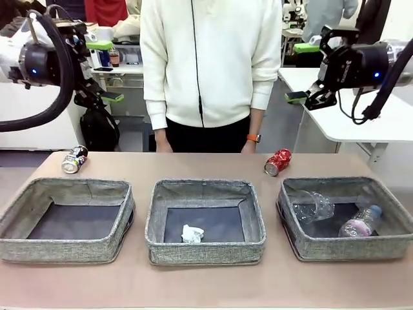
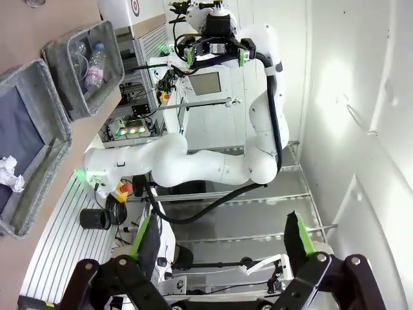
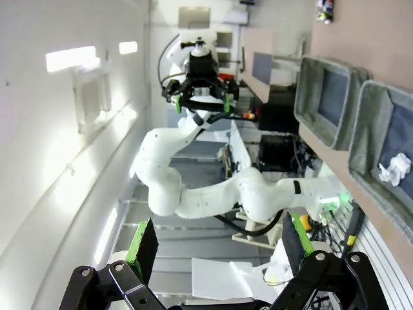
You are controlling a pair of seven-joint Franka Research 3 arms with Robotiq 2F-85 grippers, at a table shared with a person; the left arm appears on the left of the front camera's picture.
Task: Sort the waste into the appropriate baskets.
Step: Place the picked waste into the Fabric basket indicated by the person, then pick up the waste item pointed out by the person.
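Nothing held in the left gripper (image 1: 106,71): jaws spread wide, poised high above the worktop (image 1: 206,284) and turned sideways. Same with the right gripper (image 1: 302,72): spread wide, empty, poised just as high. Probably kept up like this to leave the reach over the baskets free for the next pick.

Already sorted, judging by the layout:
- Crumpled paper ball (image 1: 191,234) in the middle basket (image 1: 206,253), far below and inward of both grippers.
- Clear cup (image 1: 312,206) and small bottle (image 1: 359,223) side by side in the right basket (image 1: 352,248), far below the right gripper.

Grouped by material, it seems, with paper apart from plastic. Nothing inside the left basket (image 1: 64,250), probably reserved for metal.

Not yet sorted: two cans, both lying on their sides on the bare worktop beyond the baskets, near the person (image 1: 203,64).
- Dark can (image 1: 73,159) below the left gripper and slightly outward, just past the left basket's far wall.
- Crushed red can (image 1: 278,161) below the right gripper and a little inward, just past the right basket's far corner, well apart from the left basket.

Easiest next pick by position: the dark can with the left gripper. For the red can, probably a long carry across.
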